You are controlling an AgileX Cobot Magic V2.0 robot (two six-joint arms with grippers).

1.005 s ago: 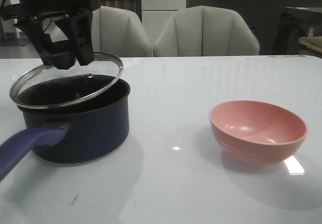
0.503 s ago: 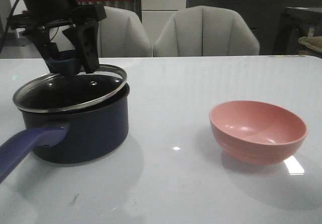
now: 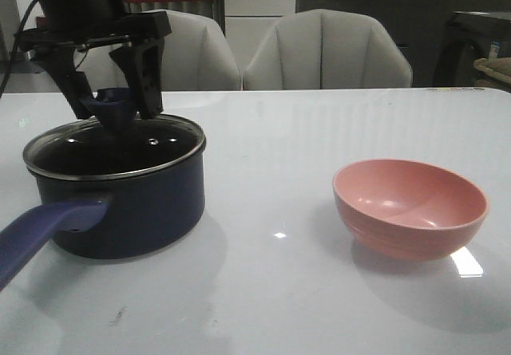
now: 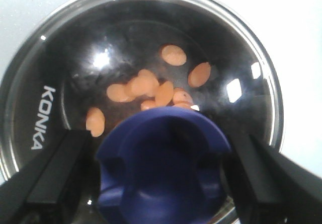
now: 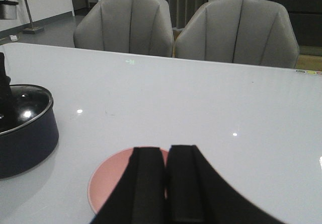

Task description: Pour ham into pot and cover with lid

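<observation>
The dark navy pot with its long blue-purple handle stands at the table's left. The glass lid lies flat on the pot's rim. My left gripper hangs over it, its fingers close against both sides of the lid's blue-purple knob. In the left wrist view, orange ham chunks lie on the pot's floor under the glass. The salmon-pink bowl stands empty at the right. My right gripper is shut and empty, above the bowl; it is outside the front view.
Two grey chairs stand behind the table's far edge. The pot's handle points toward the front left corner. The pot also shows at the edge of the right wrist view.
The lid was tilted and raised above the pot; my left gripper has lowered it and it now sits level on the rim. The bowl has not moved.
</observation>
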